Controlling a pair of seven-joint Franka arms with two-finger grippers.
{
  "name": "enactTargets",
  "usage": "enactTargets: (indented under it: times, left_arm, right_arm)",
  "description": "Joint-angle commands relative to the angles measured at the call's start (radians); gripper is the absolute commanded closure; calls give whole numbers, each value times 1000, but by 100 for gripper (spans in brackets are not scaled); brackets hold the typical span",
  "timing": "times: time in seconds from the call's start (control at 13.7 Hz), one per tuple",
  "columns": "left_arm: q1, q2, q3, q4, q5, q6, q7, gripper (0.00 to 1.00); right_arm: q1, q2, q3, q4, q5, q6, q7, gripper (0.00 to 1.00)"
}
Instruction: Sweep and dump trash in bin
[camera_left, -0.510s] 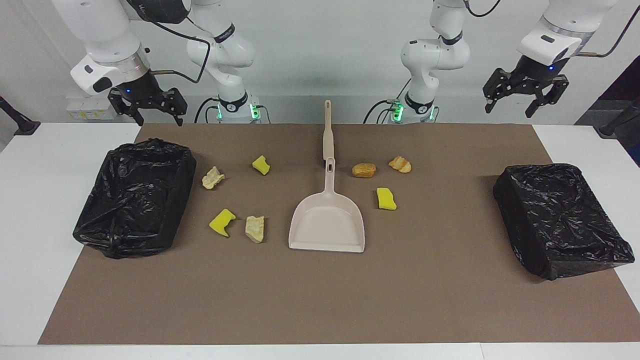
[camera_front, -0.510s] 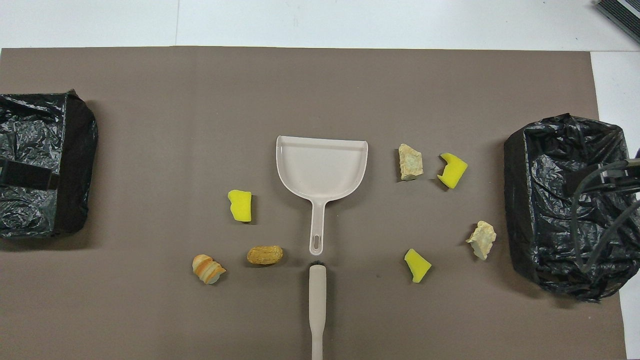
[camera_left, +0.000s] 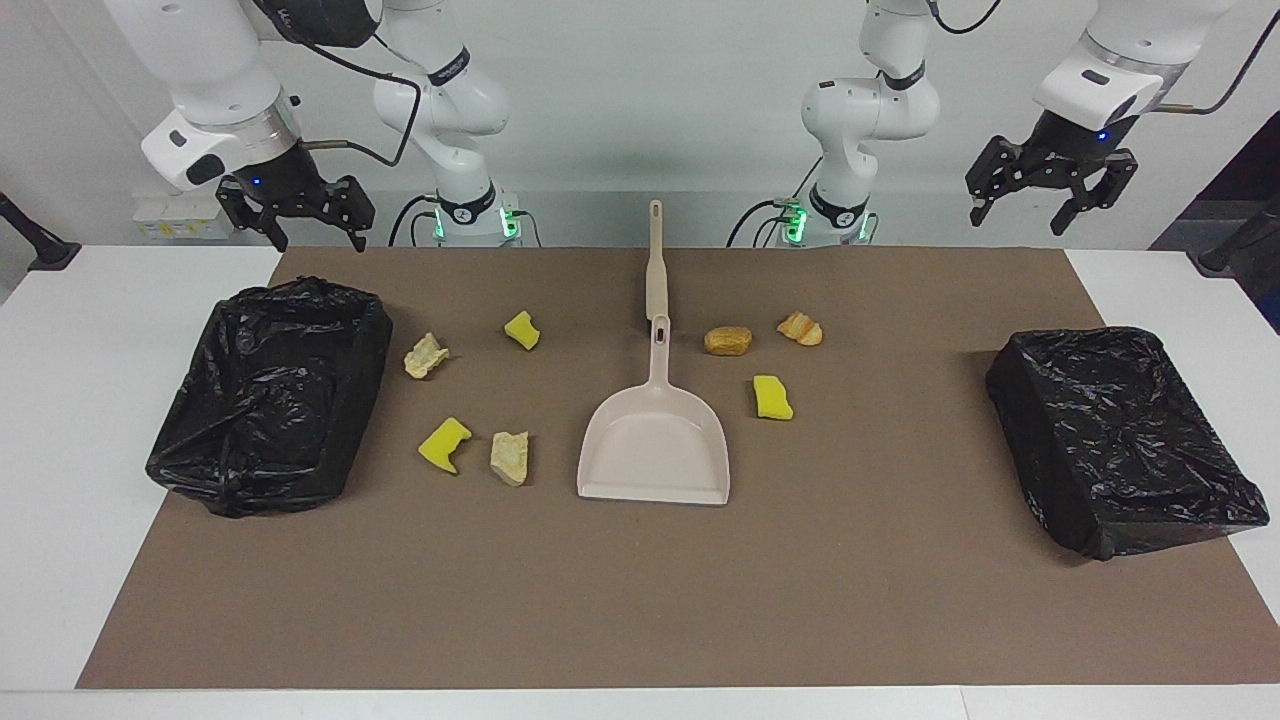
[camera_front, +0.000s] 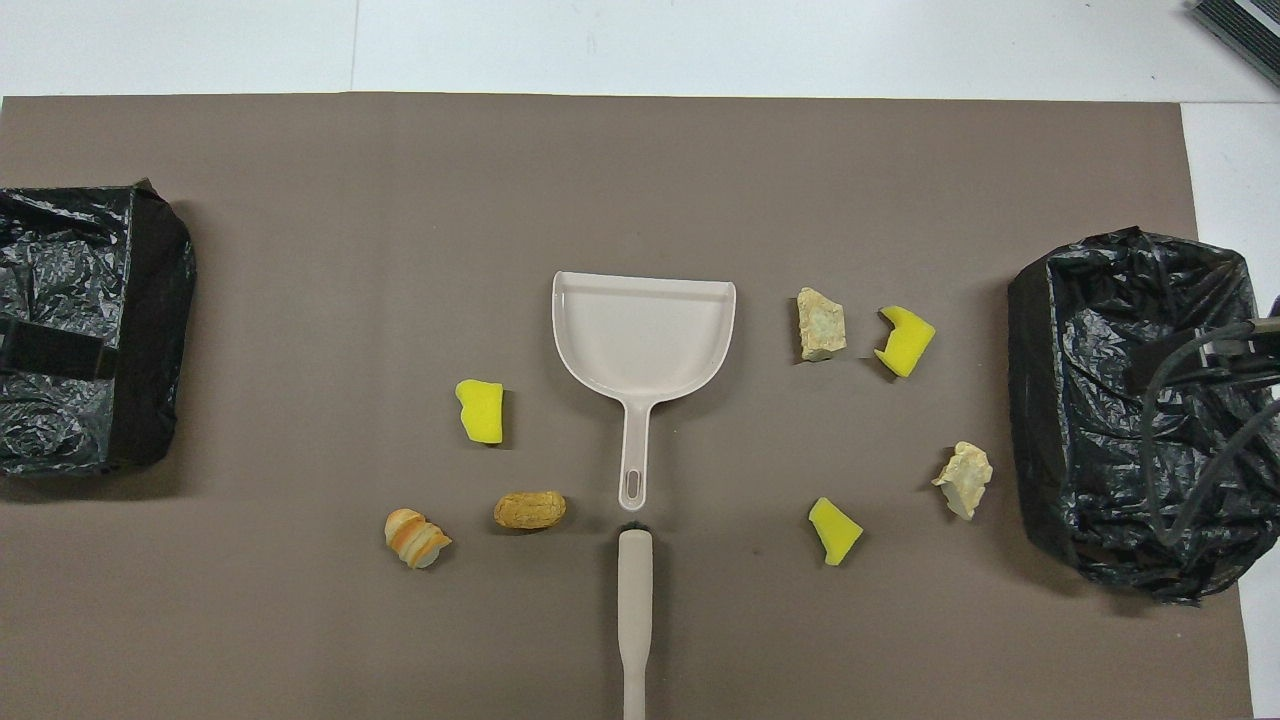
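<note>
**Sweep Not Yet Begun**

Seven trash scraps (camera_left: 510, 457) scattered around dustpan (camera_left: 655, 445) on brown mat. Left gripper (camera_left: 1049, 180) and right gripper (camera_left: 295, 205) raised near bases, spread, empty. Next, likely: grasping brush handle (camera_left: 655, 265).

Yellow, beige, perhaps striped golden-brown trash (camera_front: 417, 537); beige dustpan (camera_front: 642, 335).

Crinkly glossy black plastic bin liner (camera_left: 268, 390), smooth matt beige plastic dustpan (camera_left: 655, 445), spongy porous yellow foam scraps (camera_front: 480, 411), flat matt brown paper mat (camera_left: 640, 600).
</note>
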Motion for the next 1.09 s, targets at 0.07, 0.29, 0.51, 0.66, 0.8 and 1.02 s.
enactTargets:
  times: [0.07,0.29,0.51,0.66,0.8,1.02]
  left_arm:
    - [-6,-23,-12,-22,11,1,-3,0]
    - [-6,-36,-60,-46,2,6,-7,0]
    - [-7,-130,-97,-181,-30,15,-47,0]
    - [-7,-222,-141,-308,-59,51,-58,0]
    - [-10,-292,-181,-391,-73,56,-78,0]
    - [-91,-364,-201,-511,-133,65,-171,0]
  right_arm:
    - [19,-42,5,-54,16,-2,11,0]
    - [19,-42,3,-49,15,-8,11,0]
    - [18,-43,3,-46,18,-11,2,0]
    - [16,-33,2,-34,36,-9,-13,0]
    - [9,-10,3,-14,55,-16,-16,0]
    - [35,59,5,0,113,-7,-9,0]
